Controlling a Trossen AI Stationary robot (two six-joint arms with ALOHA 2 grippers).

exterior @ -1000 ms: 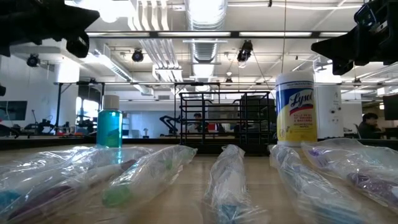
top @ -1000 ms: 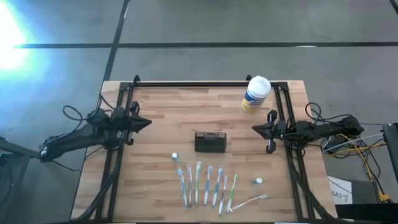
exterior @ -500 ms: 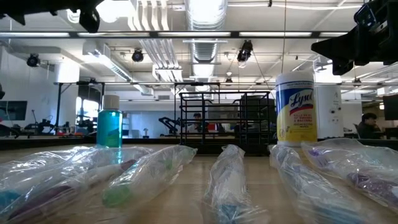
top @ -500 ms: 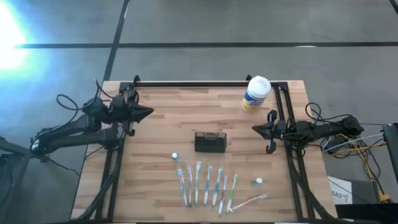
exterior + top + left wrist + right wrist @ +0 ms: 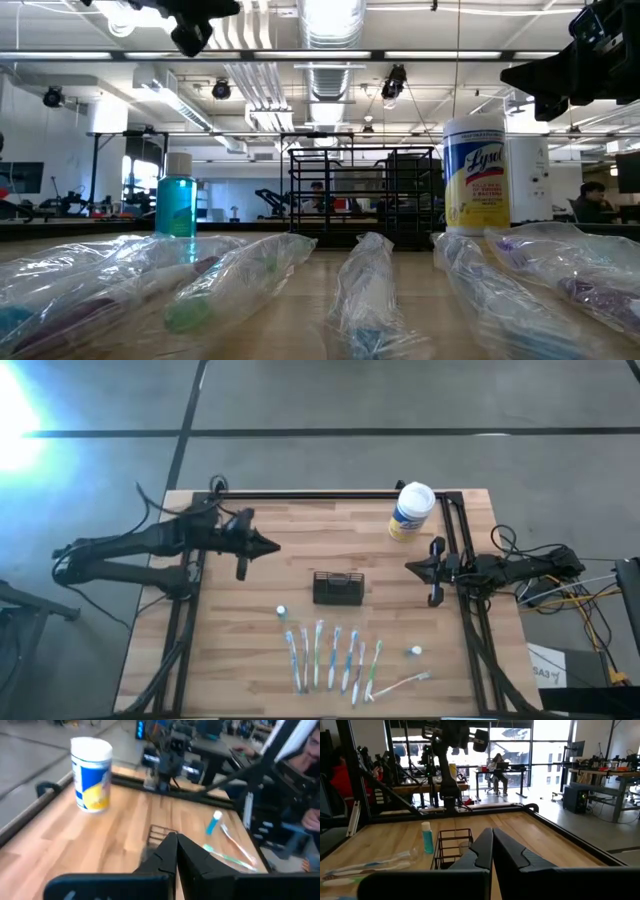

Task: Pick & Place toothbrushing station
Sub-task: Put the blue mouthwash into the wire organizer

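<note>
The toothbrushing station (image 5: 338, 588), a small black box-shaped wire holder, stands upright on its base in the middle of the wooden table; it shows as an open frame (image 5: 454, 847) in the right wrist view. My left gripper (image 5: 272, 547) hangs shut above the table, left of and a little beyond the station, and holds nothing; its fingers (image 5: 174, 840) point across toward the station (image 5: 159, 832). My right gripper (image 5: 410, 567) waits shut and level at the table's right side, its fingers (image 5: 492, 835) aimed at the station.
A white canister with a yellow label (image 5: 411, 511) stands at the far right corner. A row of several wrapped toothbrushes (image 5: 335, 658) lies near the front edge, with a small teal bottle (image 5: 282, 611) and another (image 5: 416, 651) beside them. Black rails (image 5: 330, 494) frame the table.
My left gripper has risen from the table's left edge and swung out over the table toward its right, toward the station, still shut and tipping down a little from level. The station and my right arm have kept still.
</note>
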